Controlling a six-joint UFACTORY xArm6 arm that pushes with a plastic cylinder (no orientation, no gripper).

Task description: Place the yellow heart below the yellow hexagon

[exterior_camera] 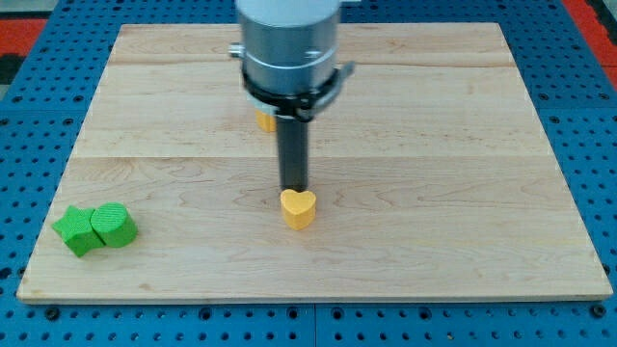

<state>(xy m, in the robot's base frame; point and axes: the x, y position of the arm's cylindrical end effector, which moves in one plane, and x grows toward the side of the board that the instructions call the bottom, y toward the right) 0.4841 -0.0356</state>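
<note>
My tip (294, 187) stands at the lower end of the dark rod, just above the yellow heart (299, 207) in the view and so close to the heart's upper edge that it looks to be touching, though from this angle I cannot tell contact from a hair of gap. The rod has no jaws to open or close and holds nothing; it can only shove. The heart sits near the middle of the wooden board (463, 145), a little toward the view's bottom. Farther up the view, mostly hidden behind the arm's grey housing, a yellow block (264, 120) shows only a corner; by the task it is probably the yellow hexagon, but its shape cannot be made out here. The heart already lies below it and slightly to the view's right. I judge the heart to be light, rigid and ready to slide on the smooth wood, so a gentle push should move it, but its lobes and notch make it liable to turn if pressed off-centre; pushing squarely through its middle seems safest. Two green blocks (96, 229), touching each other, lie well apart at the view's lower left.
</note>
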